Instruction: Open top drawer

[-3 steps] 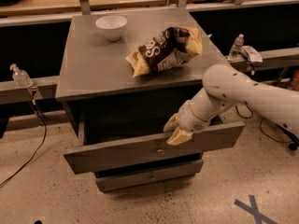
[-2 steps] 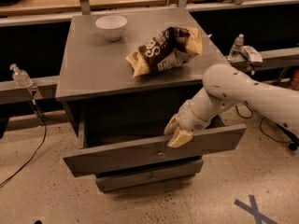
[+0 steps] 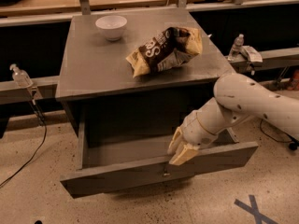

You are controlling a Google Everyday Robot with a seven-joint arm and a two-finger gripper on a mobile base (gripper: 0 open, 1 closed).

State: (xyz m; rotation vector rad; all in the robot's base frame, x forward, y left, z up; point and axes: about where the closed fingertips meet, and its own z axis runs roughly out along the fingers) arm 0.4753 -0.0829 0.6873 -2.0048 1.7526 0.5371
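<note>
The top drawer (image 3: pixel 117 177) of the grey cabinet (image 3: pixel 93 69) stands pulled well out toward the camera, and its inside shows dark. A small round metal knob (image 3: pixel 166 174) sits at the centre of its flat front panel. My gripper (image 3: pixel 180 150), cream-coloured on a white arm coming in from the right, is at the top edge of the drawer's front panel, just above the knob. The lower drawers are hidden under the open drawer.
A white bowl (image 3: pixel 111 26) and a brown chip bag (image 3: pixel 163 50) lie on the cabinet top. Clear bottles stand on low ledges at left (image 3: pixel 21 76) and right (image 3: pixel 237 45). A cable (image 3: pixel 37 139) trails on the floor at left, and a blue tape cross (image 3: pixel 252 209) marks the floor at lower right.
The drawer has slid further out toward the camera, and my gripper has moved with its front panel.
</note>
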